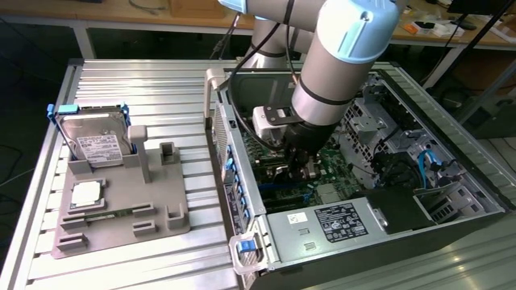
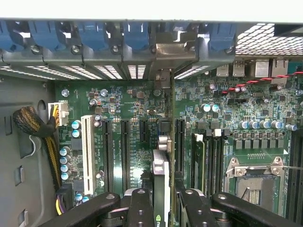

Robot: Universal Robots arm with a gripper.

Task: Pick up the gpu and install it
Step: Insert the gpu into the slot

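The gpu [image 2: 161,166] shows edge-on in the wrist view, a thin card standing upright over the green motherboard [image 2: 128,109]. Its grey metal bracket end [image 2: 163,78] reaches the slot openings in the case's rear wall. My gripper [image 2: 163,201] is shut on it, with a black finger [image 2: 140,205] on either side of the card. The card lines up with a black expansion slot [image 2: 180,142]; whether it is seated I cannot tell. In the exterior view my gripper [image 1: 295,164] is lowered inside the open computer case [image 1: 241,199], just above the motherboard [image 1: 322,175].
To the exterior view's left, a grey fixture [image 1: 121,205] holds a silver hard drive [image 1: 96,142] and a small square chip [image 1: 87,193]. Inside the case are a white slot [image 2: 87,151], yellow-black cables [image 2: 47,137], the CPU socket [image 2: 253,184] and a power supply [image 1: 322,226].
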